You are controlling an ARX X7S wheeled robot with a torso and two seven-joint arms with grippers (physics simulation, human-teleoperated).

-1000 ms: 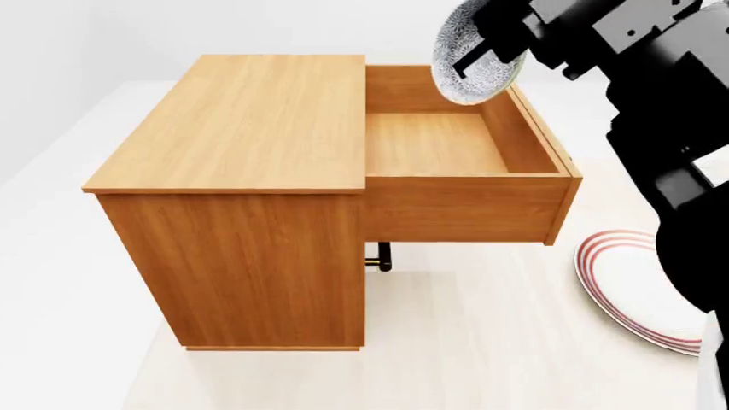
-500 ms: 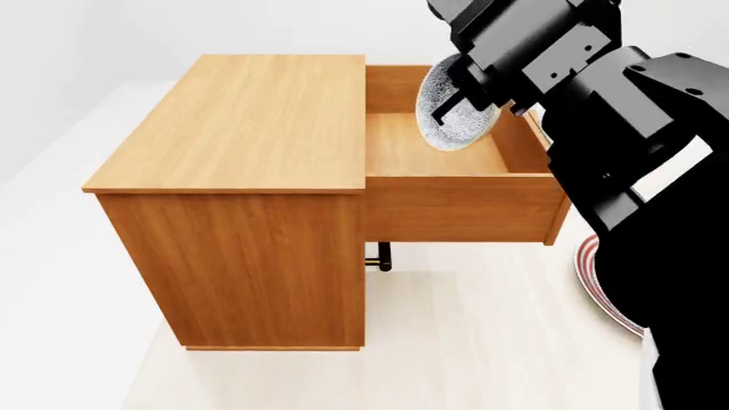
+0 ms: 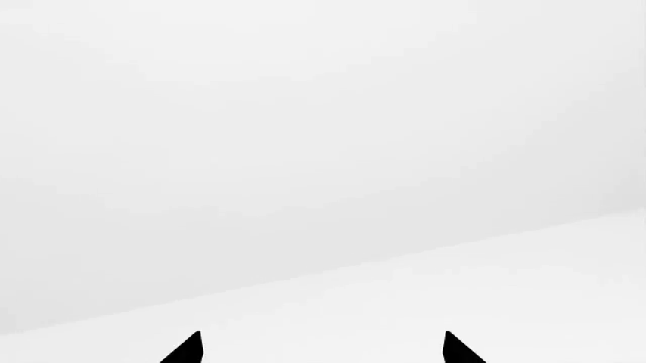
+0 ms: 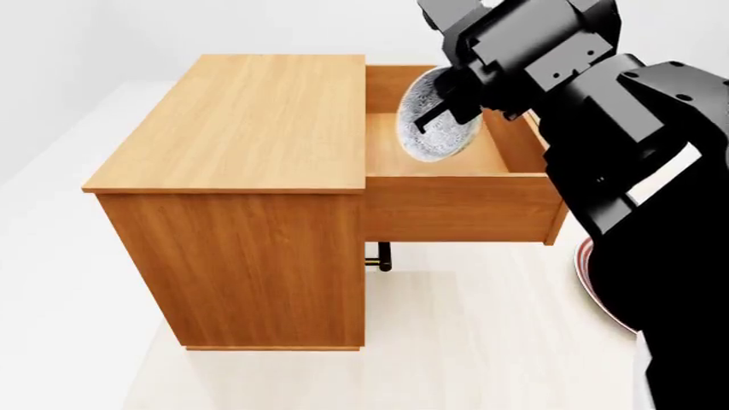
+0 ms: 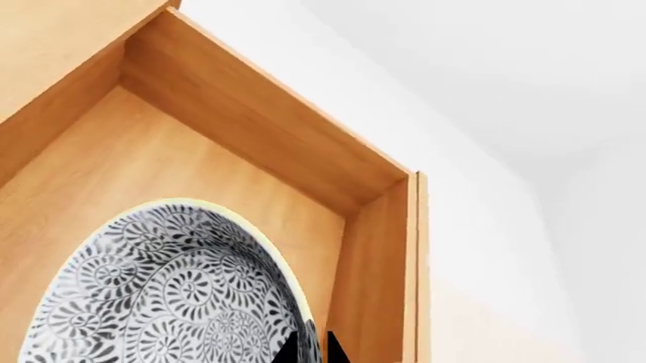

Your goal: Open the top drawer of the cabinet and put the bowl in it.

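A: Head view first. The right gripper [image 4: 446, 109] is pinching the bowl [image 4: 433, 120] by its rim. The bowl is tipped on its side, up in the air over the open top drawer [image 4: 456, 205] of the cabinet [image 4: 245, 128].

B: What could go wrong?

A: I think the bowl could land on its edge and roll (it is not flat yet). It hangs close to the cabinet top's edge on the left, so it might bump there. If the fingers let go too high, it could bounce.

B: And the left gripper [image 3: 321, 349]?

A: Only two black tips show, spread apart, holding nothing.

B: What is the room like?

A: A pale floor [image 4: 456, 359], plain white walls. A red-ringed plate [image 4: 590, 278] peeks out on the right, near the robot.
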